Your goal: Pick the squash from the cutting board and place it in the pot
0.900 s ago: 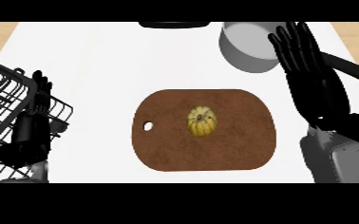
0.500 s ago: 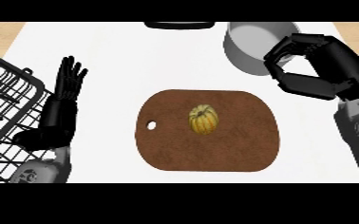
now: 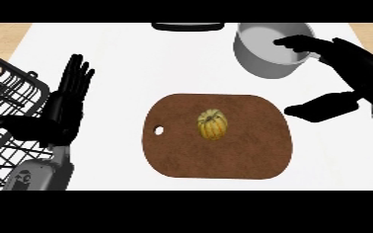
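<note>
While the small yellow ribbed squash lies at the middle of the brown oval wooden cutting board, the grey round metal pot stands apart near the counter's far right, nothing visible inside it. The black right hand hangs wide open beside the pot, one finger over its rim. The black left hand rests open, fingers up, by the black wire rack.

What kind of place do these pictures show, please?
Most likely a kitchen counter: a brown cutting board with a small squash on it, a grey pot behind, and a black wire rack at the left edge, all on a white top.
</note>
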`<state>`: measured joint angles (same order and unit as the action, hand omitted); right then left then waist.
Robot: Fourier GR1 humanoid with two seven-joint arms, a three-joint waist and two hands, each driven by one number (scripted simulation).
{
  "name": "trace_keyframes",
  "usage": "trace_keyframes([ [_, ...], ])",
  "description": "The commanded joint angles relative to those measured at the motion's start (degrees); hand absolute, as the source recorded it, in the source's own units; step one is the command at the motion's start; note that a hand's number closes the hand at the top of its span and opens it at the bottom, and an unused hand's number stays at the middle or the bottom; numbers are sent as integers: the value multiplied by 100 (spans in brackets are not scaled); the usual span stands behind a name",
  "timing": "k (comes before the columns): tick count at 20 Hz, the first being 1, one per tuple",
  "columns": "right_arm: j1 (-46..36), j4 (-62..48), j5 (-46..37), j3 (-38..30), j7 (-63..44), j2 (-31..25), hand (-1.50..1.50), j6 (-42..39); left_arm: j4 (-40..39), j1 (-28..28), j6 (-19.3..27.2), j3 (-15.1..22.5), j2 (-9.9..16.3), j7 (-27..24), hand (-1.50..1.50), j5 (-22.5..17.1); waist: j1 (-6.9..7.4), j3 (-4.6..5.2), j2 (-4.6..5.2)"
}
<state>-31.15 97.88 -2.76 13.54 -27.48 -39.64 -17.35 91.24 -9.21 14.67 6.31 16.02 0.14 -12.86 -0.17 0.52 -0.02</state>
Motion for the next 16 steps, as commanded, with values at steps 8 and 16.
trace_keyframes([
  [8, -1344, 183, 615, 1183, -2692, 253, -150, -1932, -215, -581, -186, -496, 245, 180, 0, -233, 100, -30, -13],
  [16, -1840, -737, 453, 1978, -3686, 1521, -150, -1683, -309, -715, -268, -581, 283, 135, 0, -198, 78, -40, -7],
])
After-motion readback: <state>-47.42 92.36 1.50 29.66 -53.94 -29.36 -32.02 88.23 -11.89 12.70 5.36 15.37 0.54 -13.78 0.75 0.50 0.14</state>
